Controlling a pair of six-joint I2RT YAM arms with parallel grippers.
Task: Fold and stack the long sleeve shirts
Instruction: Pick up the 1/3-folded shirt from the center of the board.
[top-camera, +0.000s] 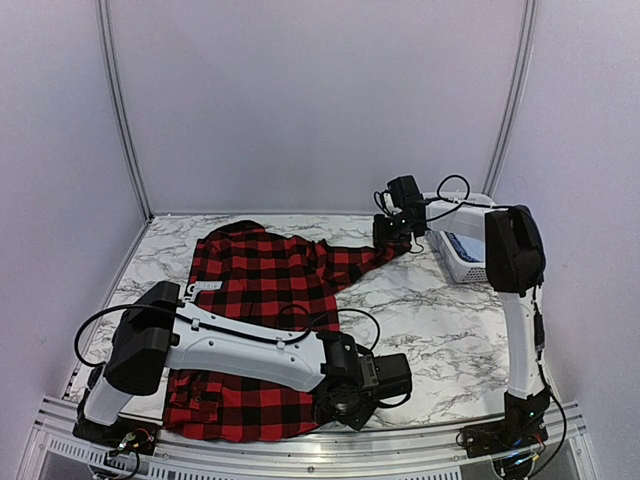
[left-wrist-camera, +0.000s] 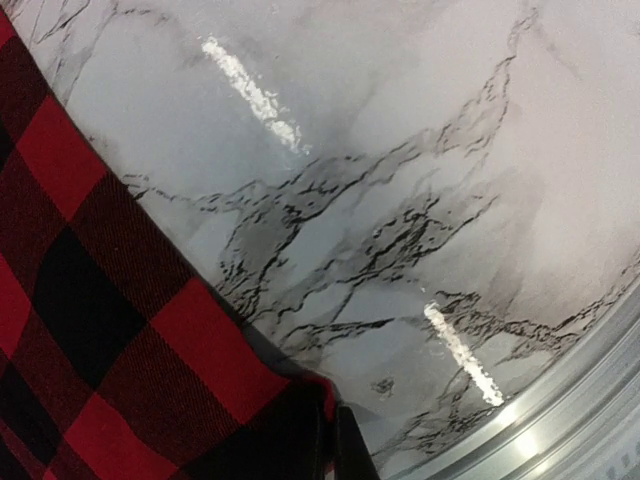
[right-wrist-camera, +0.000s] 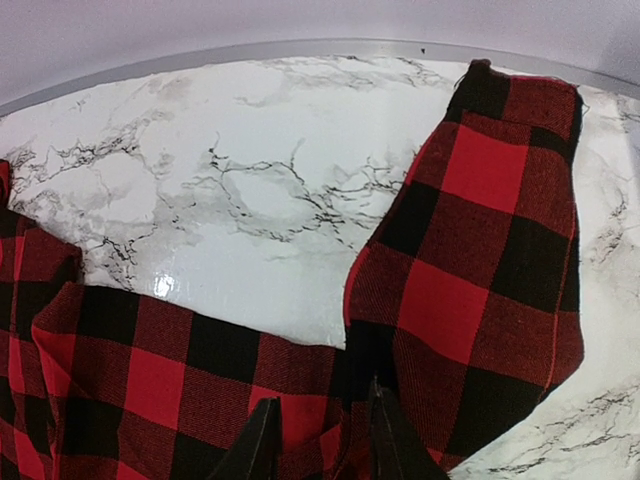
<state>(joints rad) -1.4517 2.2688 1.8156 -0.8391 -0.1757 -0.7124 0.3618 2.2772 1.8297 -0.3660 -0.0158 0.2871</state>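
A red-and-black check long sleeve shirt (top-camera: 260, 285) lies spread on the marble table, collar towards the back. My left gripper (top-camera: 338, 403) is down at the shirt's near right hem corner (left-wrist-camera: 300, 420) and is shut on that cloth; only one dark finger (left-wrist-camera: 352, 455) shows. My right gripper (top-camera: 393, 238) is at the back right, where the shirt's right sleeve (right-wrist-camera: 470, 250) stretches out to it. The sleeve cloth is bunched between its two black fingers (right-wrist-camera: 385, 435), which are partly open. A bit of pale blue cloth (top-camera: 462, 246) shows in the basket.
A white lattice basket (top-camera: 468, 268) stands at the back right by the right arm's elbow. The metal table edge (left-wrist-camera: 560, 420) runs just beyond the left gripper. Walls close in the table at the back and on both sides.
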